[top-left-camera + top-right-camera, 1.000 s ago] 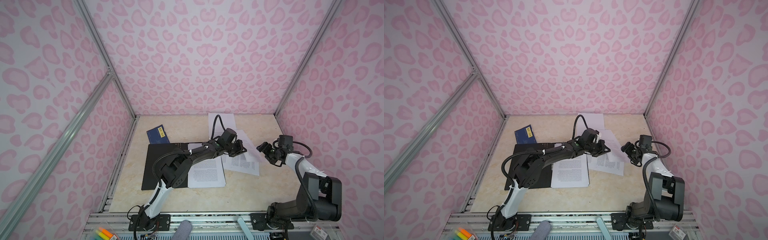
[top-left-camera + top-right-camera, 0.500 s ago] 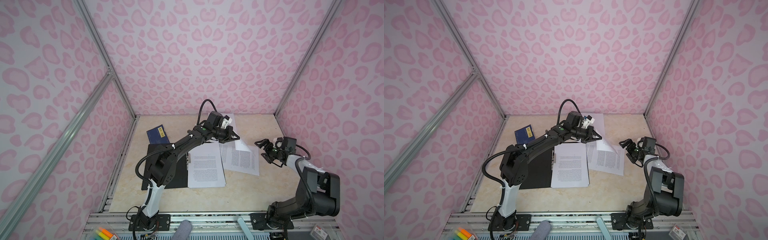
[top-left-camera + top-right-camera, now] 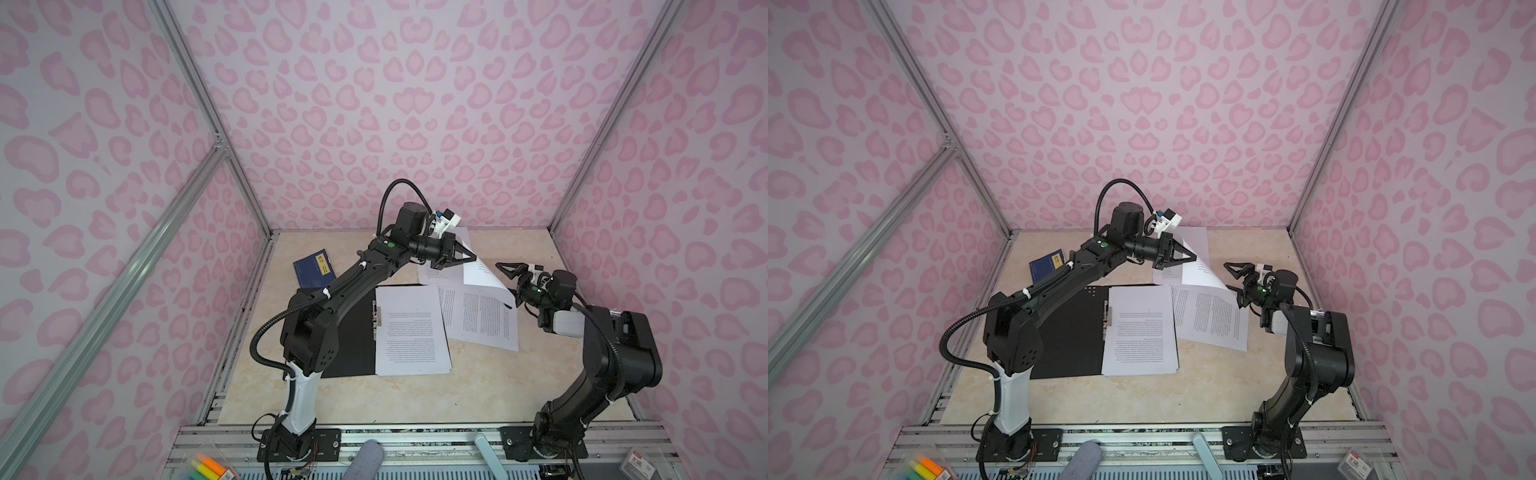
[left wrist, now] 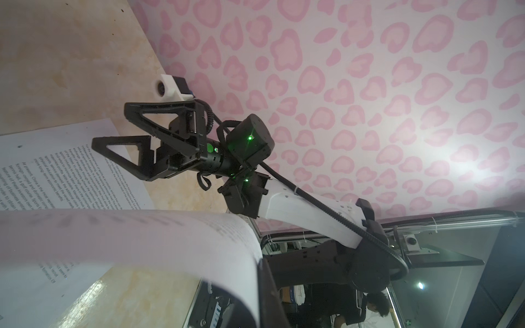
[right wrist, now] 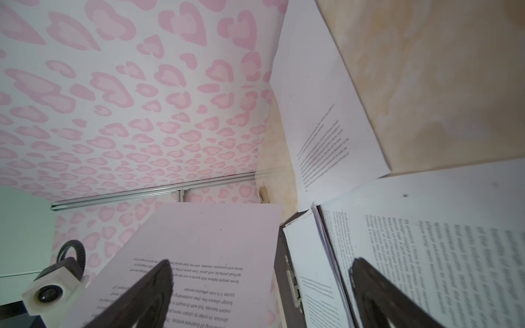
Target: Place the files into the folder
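Lifted sheet (image 3: 484, 272): up off the papers where it lay nearly flat a second ago, it curls down from the left gripper at the table's (image 3: 395, 399) right middle.
Left gripper (image 3: 471, 259): fingers pressed together on the sheet's top edge, now higher and farther back.
Right gripper (image 3: 505, 284): fingers spread wide beside the hanging edge, seemingly not touching the paper, though the view is poor.
Stack (image 3: 411, 328): unmoved on the right half of the folder (image 3: 353, 332), which lies open, black inside up.
Metal clip (image 3: 377, 316): at the stack's left edge.
Flat sheet (image 3: 482, 322): just right of the stack, partly under the lifted one.
Back sheet (image 3: 436, 276): behind the stack, toward the wall.
Blue booklet (image 3: 313, 270): behind the folder.
Obstruction: the left arm (image 3: 340, 286) crosses above the folder's left half.
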Controlling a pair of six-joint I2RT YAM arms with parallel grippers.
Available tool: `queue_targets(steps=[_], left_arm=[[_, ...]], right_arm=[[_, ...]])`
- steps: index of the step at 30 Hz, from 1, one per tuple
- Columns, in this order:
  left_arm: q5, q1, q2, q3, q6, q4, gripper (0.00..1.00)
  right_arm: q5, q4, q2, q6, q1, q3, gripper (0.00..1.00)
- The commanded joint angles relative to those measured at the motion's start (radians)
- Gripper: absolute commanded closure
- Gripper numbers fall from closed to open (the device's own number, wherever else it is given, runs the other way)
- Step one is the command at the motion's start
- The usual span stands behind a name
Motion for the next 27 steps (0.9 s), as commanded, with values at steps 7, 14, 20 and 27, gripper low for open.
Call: queue_targets(steps=[7, 14, 20, 27], left_arm=[[0.091, 0.004, 0.007, 0.062, -0.002, 0.099, 0.97], [0.124, 0.004, 0.028, 0.076, -0.028, 0.135, 0.97], [0.141, 0.004, 0.011, -0.023, -0.043, 0.189, 0.97], [0.156, 0.013, -0.021, -0.13, -0.027, 0.202, 0.97]], right_arm=[[-0.011, 0.61, 0.176, 0.489, 0.035, -0.054, 0.1], [0.013, 0.691, 0.225, 0.55, 0.081, -0.033, 0.11], [0.012, 0.691, 0.208, 0.567, 0.083, -0.012, 0.17], [0.0, 0.692, 0.208, 0.562, 0.081, -0.012, 0.33]])
